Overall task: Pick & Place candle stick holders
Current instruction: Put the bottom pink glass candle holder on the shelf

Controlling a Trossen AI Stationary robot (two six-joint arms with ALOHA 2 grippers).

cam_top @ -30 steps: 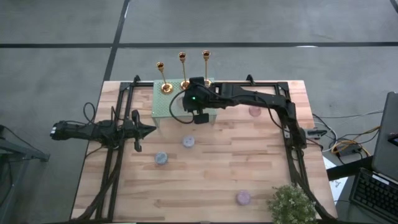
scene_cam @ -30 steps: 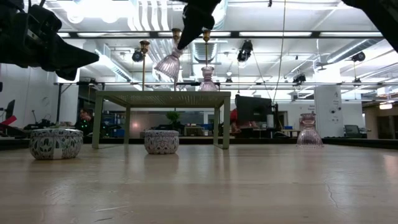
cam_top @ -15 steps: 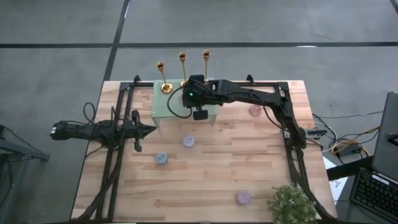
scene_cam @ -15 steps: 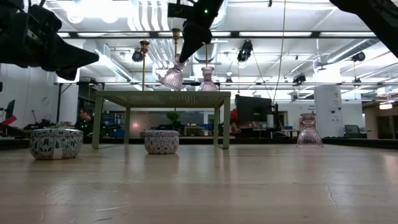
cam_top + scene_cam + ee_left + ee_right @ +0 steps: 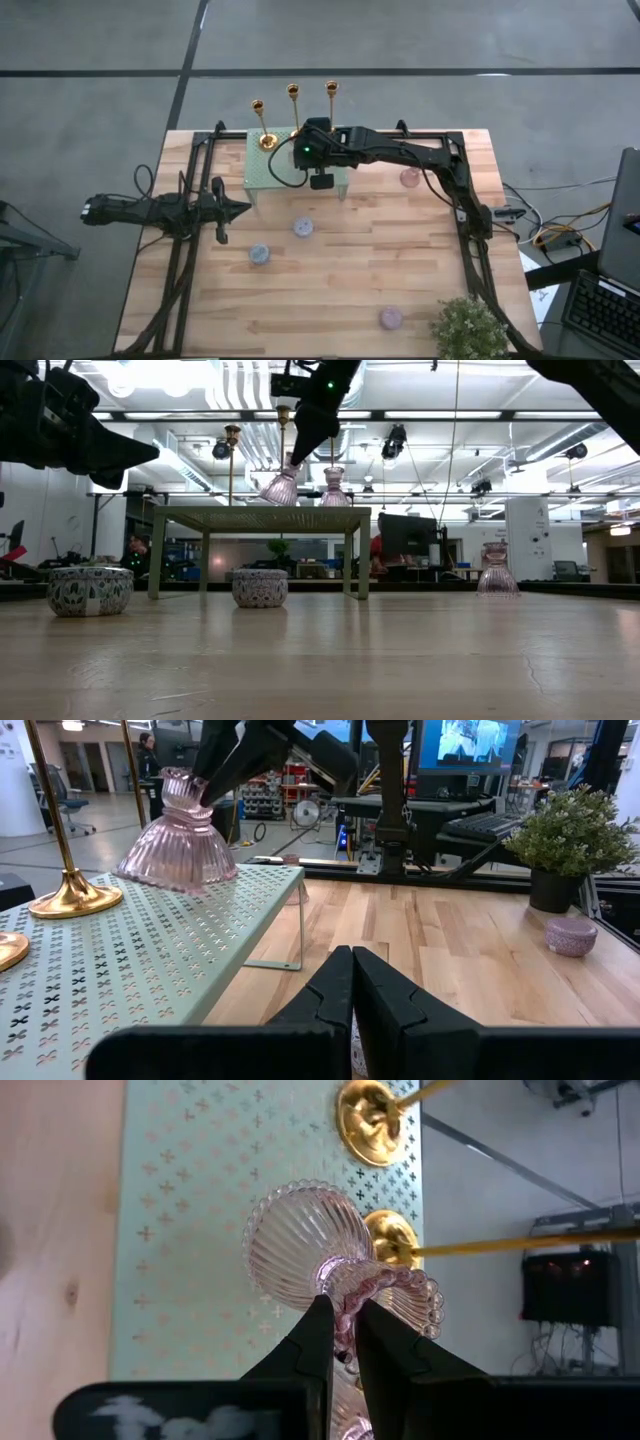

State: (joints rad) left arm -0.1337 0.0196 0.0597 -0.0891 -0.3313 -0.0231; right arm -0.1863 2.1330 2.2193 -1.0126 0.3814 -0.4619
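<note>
My right gripper point(image 5: 338, 1308) is shut on a pink ribbed glass holder point(image 5: 175, 845) over the pale green rack point(image 5: 262, 175). The holder's flared foot is at or just above the rack top point(image 5: 260, 513). A second pink holder point(image 5: 334, 488) stands on the rack beside three gold candlesticks point(image 5: 293, 95), whose round bases point(image 5: 370, 1120) rest on the rack. A third pink holder point(image 5: 409, 179) stands on the table. Three small round blue and purple holders point(image 5: 302, 228) point(image 5: 259, 254) point(image 5: 391, 318) sit on the wood. My left gripper point(image 5: 245, 208) waits shut at the table's left. My right gripper pinches the beaded rim of the holder's upper cup point(image 5: 350, 1302) between its two fingers. The fingers point(image 5: 300, 445) slant down from above, coming from the table's right side. The holder hangs tilted below them, its flared foot point(image 5: 295, 1240) toward the rack; whether the foot touches the rack I cannot tell.
A bushy potted plant point(image 5: 468, 328) stands at the near right corner. Dark arm frames run along the table's left and right sides. A laptop and cables point(image 5: 610, 290) lie beyond the right edge. Bare wood point(image 5: 330, 280) lies between the small round holders.
My right gripper has gone down and a little toward the table's far edge, carrying the pink holder. The holder has sunk from well above the rack to about its top, still tilted.
</note>
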